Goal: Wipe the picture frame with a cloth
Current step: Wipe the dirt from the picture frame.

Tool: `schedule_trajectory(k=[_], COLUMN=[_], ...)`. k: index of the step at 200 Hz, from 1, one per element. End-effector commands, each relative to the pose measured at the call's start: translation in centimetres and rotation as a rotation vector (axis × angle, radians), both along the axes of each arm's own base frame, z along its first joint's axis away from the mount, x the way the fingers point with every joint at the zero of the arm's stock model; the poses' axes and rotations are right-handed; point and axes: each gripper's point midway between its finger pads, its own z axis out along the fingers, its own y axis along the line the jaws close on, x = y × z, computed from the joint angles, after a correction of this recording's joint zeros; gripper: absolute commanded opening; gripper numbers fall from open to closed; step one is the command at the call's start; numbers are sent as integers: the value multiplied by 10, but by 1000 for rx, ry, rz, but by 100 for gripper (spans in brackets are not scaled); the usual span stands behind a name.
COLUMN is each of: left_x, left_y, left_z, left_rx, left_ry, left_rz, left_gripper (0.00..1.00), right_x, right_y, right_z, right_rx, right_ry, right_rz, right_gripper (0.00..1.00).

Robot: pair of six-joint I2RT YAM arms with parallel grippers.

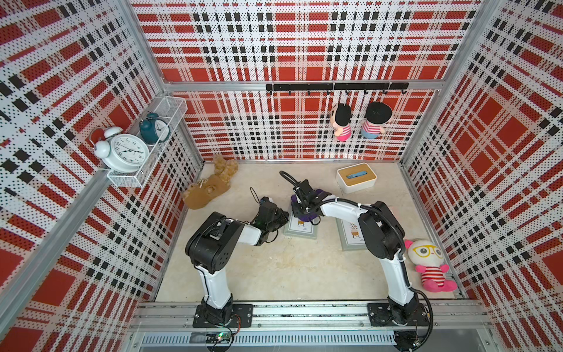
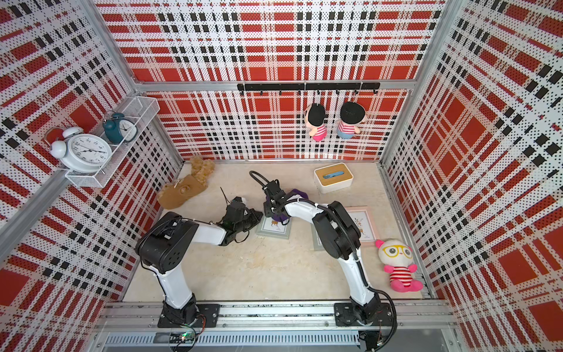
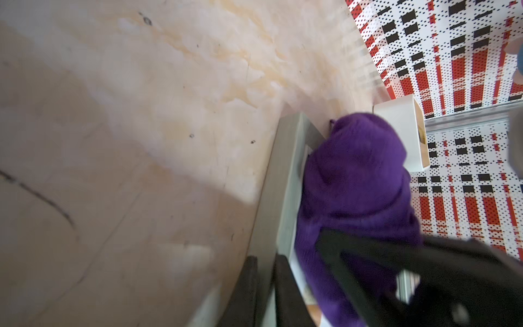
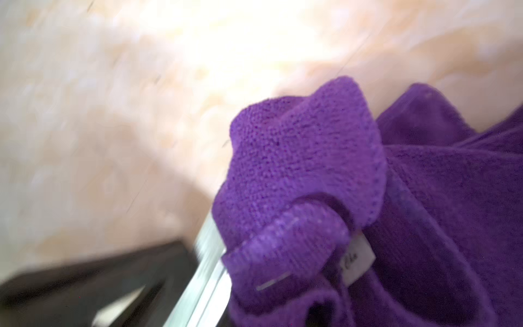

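The picture frame [image 1: 300, 229] has a grey-green border and lies flat on the beige floor mid-table; it also shows in the other top view [image 2: 273, 228] and in the left wrist view [image 3: 285, 170]. My left gripper [image 1: 281, 218] [image 3: 266, 288] is shut on its left rim, one finger on each side of the border. The purple cloth [image 1: 308, 215] [image 3: 353, 184] [image 4: 297, 155] lies bunched on the frame's far half. Its white tag [image 4: 358, 263] shows. My right gripper [image 1: 304, 210] is shut on the cloth from above, with its fingertips buried in the folds.
A second grey frame [image 1: 350, 236] lies under my right arm, with a pink-bordered one [image 2: 364, 224] beside it. A white box with a wooden lid [image 1: 356, 178] stands at the back right. There is a brown plush [image 1: 210, 190] at the back left and a pink-and-white plush [image 1: 429, 265] at the right wall.
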Motion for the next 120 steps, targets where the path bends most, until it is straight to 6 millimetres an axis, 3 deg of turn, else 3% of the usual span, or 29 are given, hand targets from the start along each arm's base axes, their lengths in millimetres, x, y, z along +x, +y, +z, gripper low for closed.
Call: schedule_trajectory(k=[1,19,38,51,64,84,120], left_x=[-70,-69,-68,-68,-68,-68,-68], left_y=[31,29,28,28,28,28,28], left_z=[-88,-87,-88,-87,-88,-88,-89], left_rx=[176,175,176,175,175,176,179], left_ry=[332,330,330,328,329,329,331], left_rz=[-18,-20,-21,-20,-20,-21,-27], left_gripper=[15,15,15,15,15,15,15], right_x=[1,-33,-88,-119,-134,-116,-18], right_y=[-38,-19,-2,1,-4,-20,-41], right_z=[-48,-59,-66,-70,-69,-68,-53], right_rx=[-166,-122,-118,-109,-89,-114,-139], right_ry=[75,130,176,212,224,188,119], right_rz=[-51,67,170,197,176,96,-76], right_gripper=[0,0,0,0,0,0,0])
